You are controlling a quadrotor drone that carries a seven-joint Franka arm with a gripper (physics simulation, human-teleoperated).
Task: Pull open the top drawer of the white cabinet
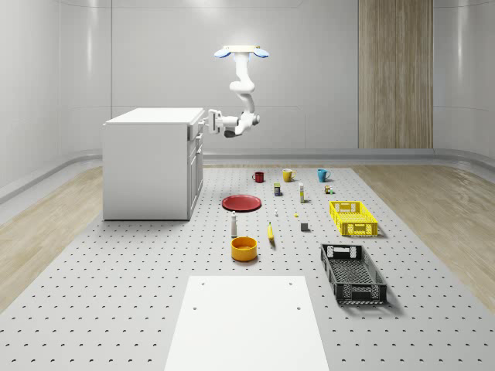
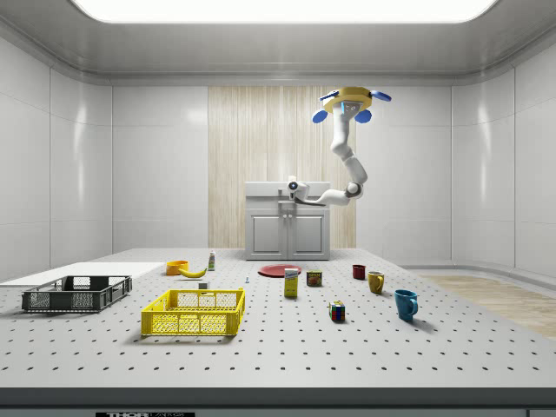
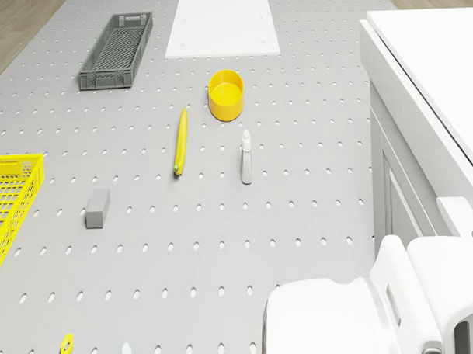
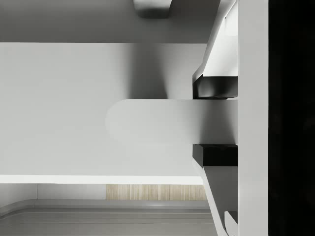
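The drone (image 1: 242, 52) hovers high up, just beside the white cabinet (image 1: 151, 164), on the whole-scene view's right. Its arm bends down & reaches the gripper (image 1: 207, 120) to the top drawer (image 1: 196, 130) at the cabinet's front. In the wrist view the 2 dark pads (image 4: 215, 87) sit on both sides of the handle (image 4: 162, 121), clamped on it.
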